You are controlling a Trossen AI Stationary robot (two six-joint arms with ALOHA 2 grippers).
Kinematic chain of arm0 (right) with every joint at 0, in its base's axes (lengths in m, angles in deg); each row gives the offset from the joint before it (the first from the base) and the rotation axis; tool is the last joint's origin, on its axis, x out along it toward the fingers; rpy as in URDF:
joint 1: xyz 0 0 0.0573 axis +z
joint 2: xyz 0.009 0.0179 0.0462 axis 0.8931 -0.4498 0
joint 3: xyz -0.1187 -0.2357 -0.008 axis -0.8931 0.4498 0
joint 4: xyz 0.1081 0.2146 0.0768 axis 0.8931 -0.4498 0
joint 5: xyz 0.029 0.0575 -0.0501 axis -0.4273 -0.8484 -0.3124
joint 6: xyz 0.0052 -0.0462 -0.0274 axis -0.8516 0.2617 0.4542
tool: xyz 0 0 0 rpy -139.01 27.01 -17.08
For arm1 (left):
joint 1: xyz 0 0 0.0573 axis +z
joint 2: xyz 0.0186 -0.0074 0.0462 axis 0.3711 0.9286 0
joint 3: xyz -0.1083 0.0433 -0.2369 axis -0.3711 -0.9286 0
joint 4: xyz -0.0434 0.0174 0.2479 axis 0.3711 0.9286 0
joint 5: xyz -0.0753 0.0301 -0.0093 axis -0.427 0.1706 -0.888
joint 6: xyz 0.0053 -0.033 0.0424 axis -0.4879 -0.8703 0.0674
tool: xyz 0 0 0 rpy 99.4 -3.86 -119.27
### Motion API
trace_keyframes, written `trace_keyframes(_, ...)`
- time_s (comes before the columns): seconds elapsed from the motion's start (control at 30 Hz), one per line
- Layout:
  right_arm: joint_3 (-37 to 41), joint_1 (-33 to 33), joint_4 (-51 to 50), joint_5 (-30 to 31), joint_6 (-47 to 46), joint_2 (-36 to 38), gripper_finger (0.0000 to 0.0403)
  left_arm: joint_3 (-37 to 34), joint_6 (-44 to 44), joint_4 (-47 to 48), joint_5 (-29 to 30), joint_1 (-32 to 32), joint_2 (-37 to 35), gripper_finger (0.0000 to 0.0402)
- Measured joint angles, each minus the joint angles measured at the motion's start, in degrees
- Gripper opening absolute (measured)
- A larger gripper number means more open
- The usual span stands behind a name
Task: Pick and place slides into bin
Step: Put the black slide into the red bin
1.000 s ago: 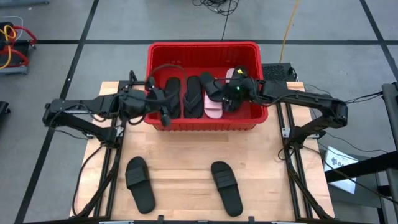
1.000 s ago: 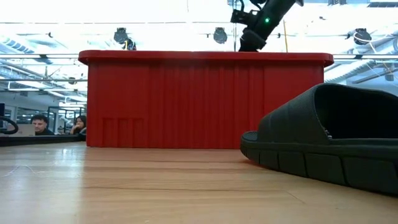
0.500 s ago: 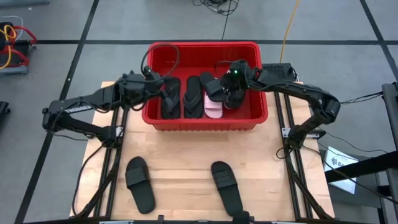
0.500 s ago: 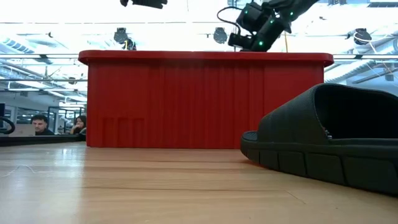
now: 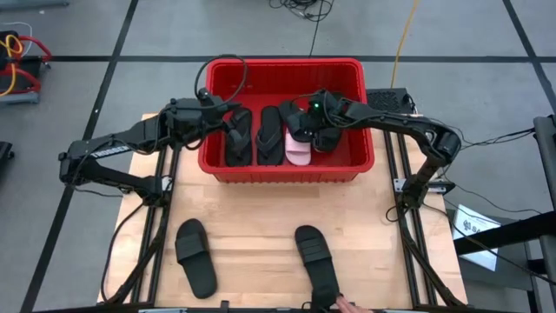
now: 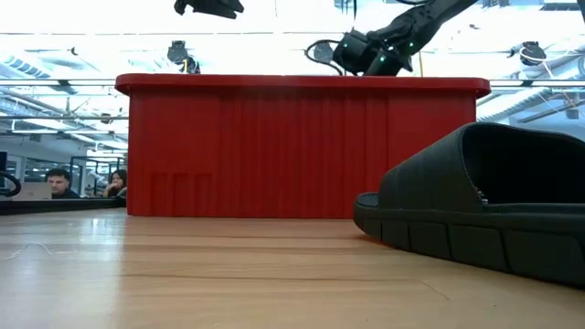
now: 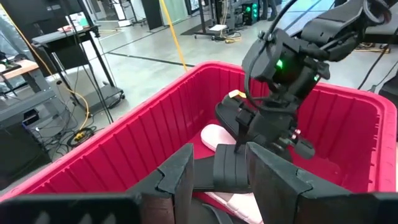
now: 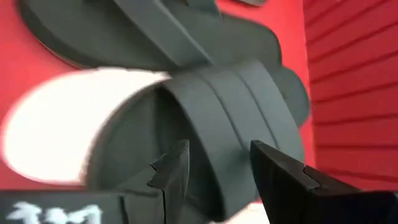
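A large rectangular bright red plastic bin [image 5: 287,170] with ribbed walls and a thick rim stands at the far edge of the pale wooden surface [image 5: 261,217], midway between its left and right sides. Inside the bin several flat foam slides lie side by side: a black slide [image 5: 239,139] nearest the left wall, a black thong flip-flop [image 5: 269,135] next to it, a light pink slide [image 5: 298,153] beside that, and more black ones toward the right wall under the right arm. The left claw [image 5: 228,117] hangs over the left end of the bin, above the rim, its fingers [image 7: 177,180] standing apart and holding nothing. The right claw [image 5: 306,122] is above the right half of the bin, close over a broad black slide strap [image 8: 230,118]; its fingers [image 8: 171,171] are apart and grip nothing. Two black slides remain outside the bin near the surface's near edge: one [image 5: 195,256] toward the left corner, the other [image 5: 317,261] near the middle. At that near edge, just beside the second slide, a person's fingertips [image 5: 350,307] show.
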Motion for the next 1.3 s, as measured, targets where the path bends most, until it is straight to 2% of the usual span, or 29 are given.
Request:
trace_keyframes(0.1,0.00,0.01,0.35,4.10,3.55,-0.57,0.0160,0.00,-0.11,0.00,0.00,0.02,0.00,0.0147)
trace_keyframes(0.43,0.04,0.03,5.32,8.36,11.16,-0.83,0.0152,0.00,0.81,0.00,0.02,0.02,0.00,0.0147)
trace_keyframes(0.53,0.04,-0.02,5.46,8.85,12.28,-0.93,0.0120,0.00,0.97,0.00,0.02,0.02,0.00,0.0147)
trace_keyframes(0.7,0.07,0.01,5.16,8.85,11.74,-1.59,0.0018,0.00,1.03,0.00,0.04,0.02,0.00,0.0147)
trace_keyframes(0.87,0.07,0.24,6.22,9.89,11.16,-1.73,0.0005,0.00,1.11,0.00,0.09,0.02,0.00,0.0147)
trace_keyframes(1.03,0.09,2.17,7.03,19.58,8.92,0.21,0.0003,0.00,1.11,0.03,0.09,0.02,0.00,0.0147)
trace_keyframes(1.3,0.11,7.61,-1.38,32.47,-4.24,2.59,0.0001,0.00,1.09,0.02,0.09,0.02,0.02,0.0147)
